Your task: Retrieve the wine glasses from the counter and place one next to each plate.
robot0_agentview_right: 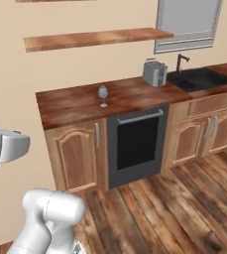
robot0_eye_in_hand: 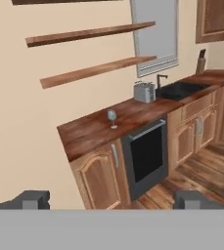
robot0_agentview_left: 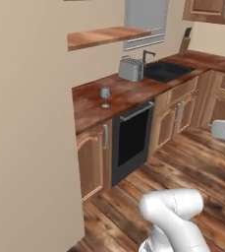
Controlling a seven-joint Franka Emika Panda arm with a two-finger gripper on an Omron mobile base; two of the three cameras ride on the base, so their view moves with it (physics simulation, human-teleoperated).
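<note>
One wine glass [robot0_agentview_left: 105,95] [robot0_agentview_right: 103,94] [robot0_eye_in_hand: 112,117] stands upright on the dark reddish-brown counter [robot0_agentview_left: 128,93] [robot0_agentview_right: 70,101] [robot0_eye_in_hand: 89,129], above the seam between the left cabinet door and the oven. My gripper [robot0_eye_in_hand: 111,200] is open with nothing between its fingers. It hangs well back from the counter and points toward the glass from across the floor. The white hand shows at the side edges of both base views. The plates are out of view.
A silver toaster [robot0_agentview_left: 130,69] [robot0_agentview_right: 155,73] and a black sink [robot0_agentview_left: 165,71] [robot0_agentview_right: 197,79] sit to the glass's right. A black oven [robot0_agentview_right: 137,144] is below. Wall shelves [robot0_agentview_right: 95,38] hang above the counter. A beige wall [robot0_agentview_left: 30,147] juts out at the left. Wooden floor [robot0_agentview_right: 174,203] lies between.
</note>
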